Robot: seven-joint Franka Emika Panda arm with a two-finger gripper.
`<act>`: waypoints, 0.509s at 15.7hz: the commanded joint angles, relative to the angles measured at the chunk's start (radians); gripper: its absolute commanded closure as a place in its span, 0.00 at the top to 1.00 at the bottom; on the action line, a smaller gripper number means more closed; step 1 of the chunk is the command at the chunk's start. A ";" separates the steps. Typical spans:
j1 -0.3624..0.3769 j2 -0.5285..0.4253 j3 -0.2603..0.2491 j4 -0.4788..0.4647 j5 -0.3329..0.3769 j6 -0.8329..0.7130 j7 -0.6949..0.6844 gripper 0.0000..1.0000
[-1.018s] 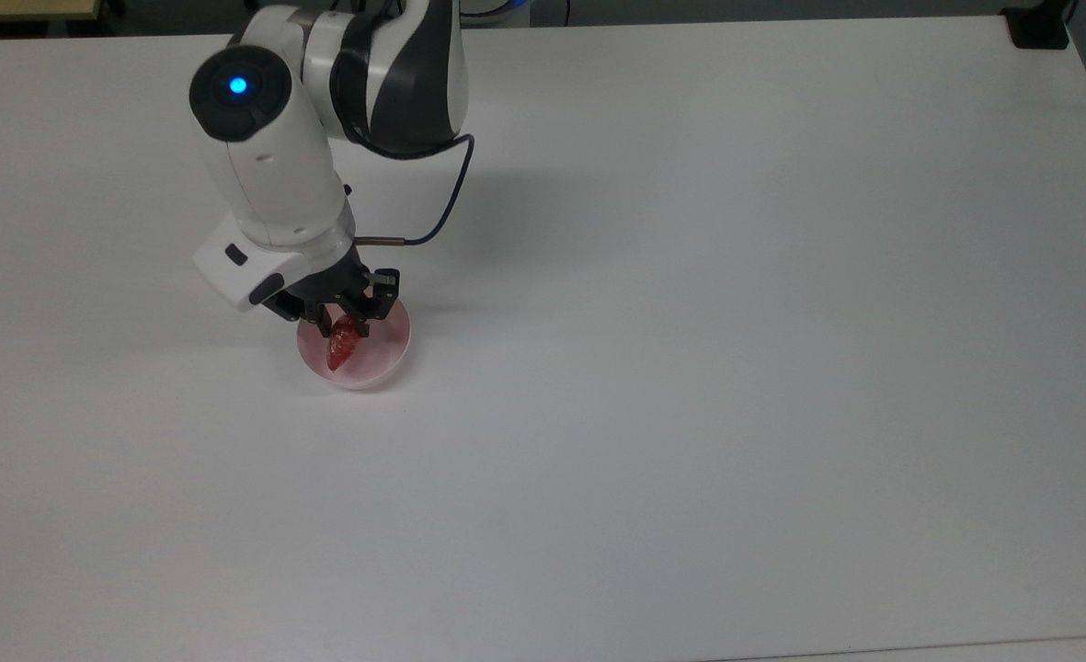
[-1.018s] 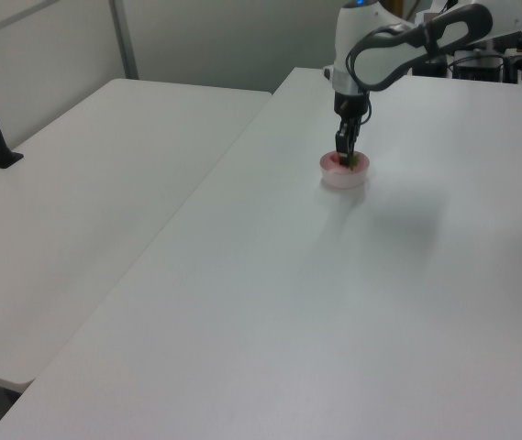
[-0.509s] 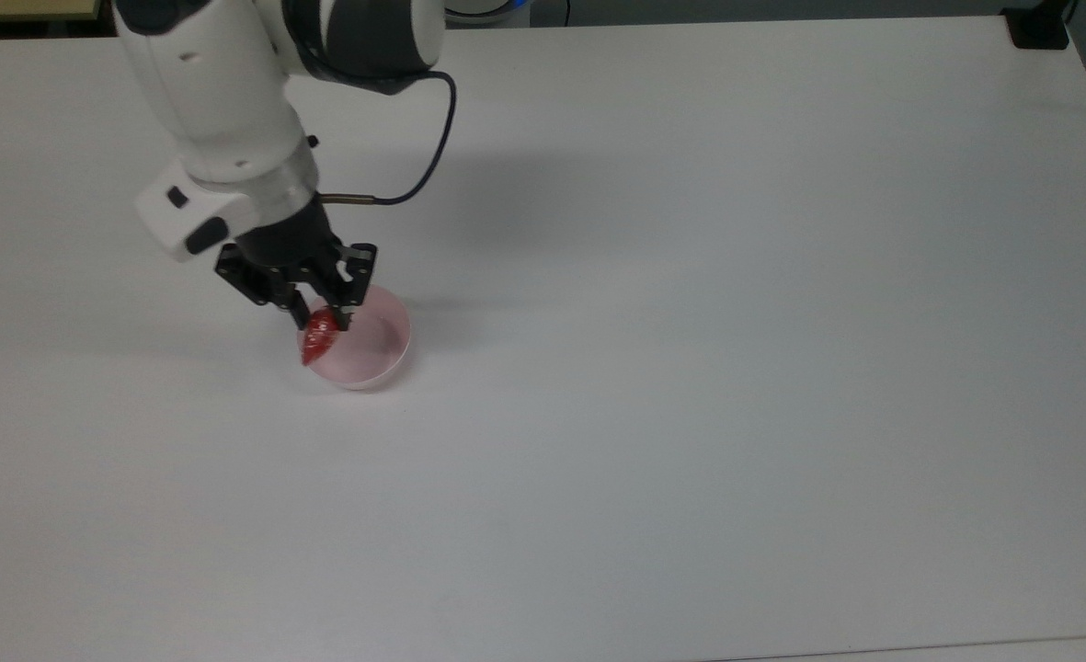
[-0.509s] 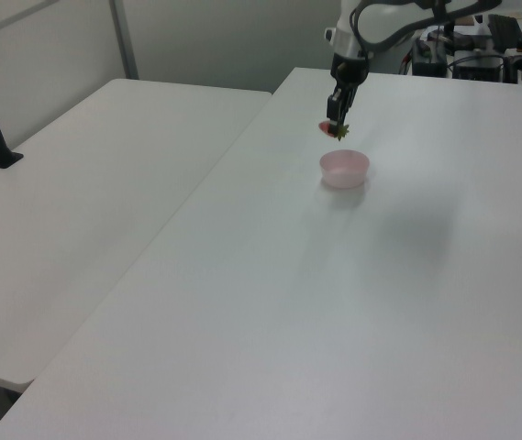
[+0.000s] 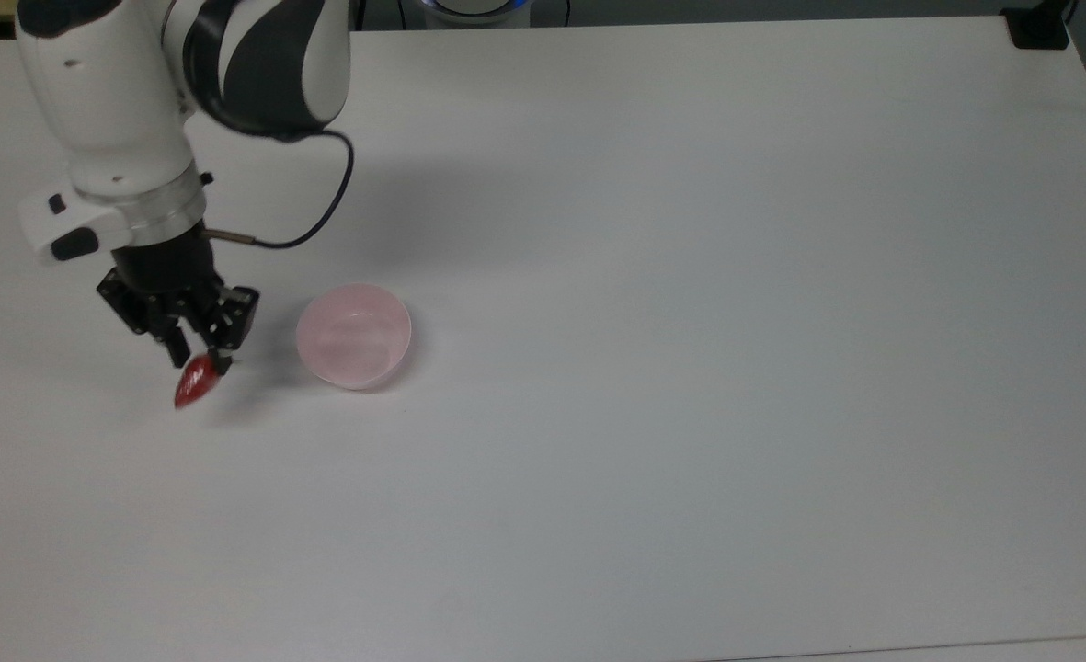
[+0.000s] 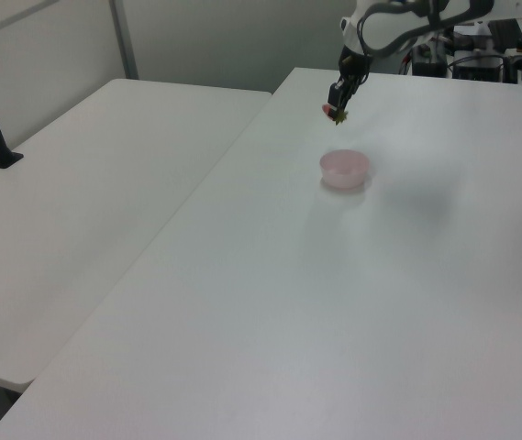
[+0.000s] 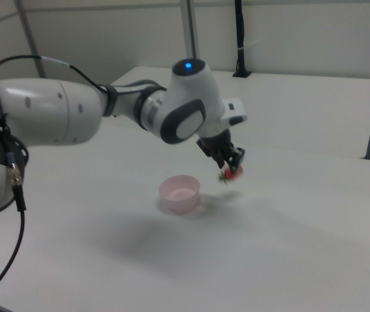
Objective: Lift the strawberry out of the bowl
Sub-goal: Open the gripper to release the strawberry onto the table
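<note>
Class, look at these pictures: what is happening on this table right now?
A robot arm's end effector is shut on a strawberry and holds it in the air, clear of the table. The pink bowl sits empty beside it, to the top view's right of the strawberry. So the strawberry is out of the bowl and in the robot's grip.

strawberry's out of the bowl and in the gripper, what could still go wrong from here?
1. The gripper pinches the strawberry only near its cap end; most of the fruit hangs below the fingertips, so it may slip or swing out.
2. It hangs above bare table, to the top view's left of the bowl; a drop would likely land on the table and roll.
3. A tighter squeeze might bruise it.
</note>
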 commanded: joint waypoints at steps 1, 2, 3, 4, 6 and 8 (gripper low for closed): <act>-0.022 0.073 -0.006 0.008 0.015 0.125 -0.004 0.43; -0.025 0.087 -0.007 0.007 0.015 0.144 -0.004 0.44; -0.025 0.098 -0.014 0.005 0.013 0.155 -0.004 0.47; -0.025 0.099 -0.020 0.005 0.015 0.158 -0.004 0.50; -0.021 0.093 -0.021 0.005 0.021 0.158 0.007 0.68; -0.010 0.063 -0.021 0.004 0.027 0.155 0.016 0.85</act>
